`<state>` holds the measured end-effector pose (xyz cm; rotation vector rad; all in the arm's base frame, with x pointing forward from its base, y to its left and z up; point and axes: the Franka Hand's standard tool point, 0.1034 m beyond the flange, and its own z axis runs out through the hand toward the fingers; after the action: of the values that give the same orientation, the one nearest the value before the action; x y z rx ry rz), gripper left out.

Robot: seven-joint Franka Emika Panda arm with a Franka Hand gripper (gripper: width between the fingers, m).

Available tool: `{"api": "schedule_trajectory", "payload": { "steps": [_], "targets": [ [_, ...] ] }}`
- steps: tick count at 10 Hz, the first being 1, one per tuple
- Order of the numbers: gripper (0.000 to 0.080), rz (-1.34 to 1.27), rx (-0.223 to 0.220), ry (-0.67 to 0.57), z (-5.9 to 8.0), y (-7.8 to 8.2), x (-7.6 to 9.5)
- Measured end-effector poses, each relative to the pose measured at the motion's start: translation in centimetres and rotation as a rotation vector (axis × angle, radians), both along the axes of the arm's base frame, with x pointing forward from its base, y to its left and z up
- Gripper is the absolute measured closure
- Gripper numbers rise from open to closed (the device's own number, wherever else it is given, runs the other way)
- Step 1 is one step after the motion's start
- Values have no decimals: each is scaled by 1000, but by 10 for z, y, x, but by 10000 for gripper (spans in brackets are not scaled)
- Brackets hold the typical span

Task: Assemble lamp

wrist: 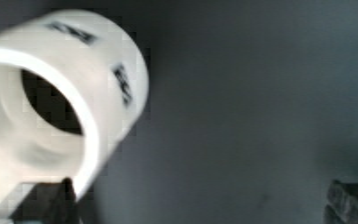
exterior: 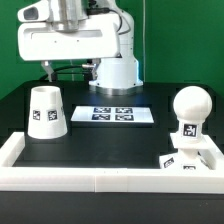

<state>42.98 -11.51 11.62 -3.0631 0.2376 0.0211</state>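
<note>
The white tapered shade [exterior: 45, 110] stands on the black table at the exterior view's left, with a tag on its side. The round-headed bulb [exterior: 190, 108] stands at the exterior view's right on the square base [exterior: 188, 160], or just behind it; I cannot tell which. My gripper [exterior: 68, 68] hangs above the table, behind and a little to the right of the shade, open and empty. In the wrist view the shade [wrist: 60, 110] fills one side and shows its round opening. One fingertip [wrist: 43, 200] is close beside it, and the gripper [wrist: 197, 205] is spread wide over bare table.
The marker board [exterior: 122, 115] lies flat at the middle back of the table. A low white wall [exterior: 100, 182] runs along the front and sides. The arm's white base [exterior: 118, 70] stands behind the marker board.
</note>
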Motion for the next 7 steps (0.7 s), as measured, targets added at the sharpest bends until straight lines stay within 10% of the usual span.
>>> {"api": "schedule_trajectory", "payload": {
  "steps": [7],
  "targets": [
    [101,52,-12,3,-16,-10,-12]
  ]
}}
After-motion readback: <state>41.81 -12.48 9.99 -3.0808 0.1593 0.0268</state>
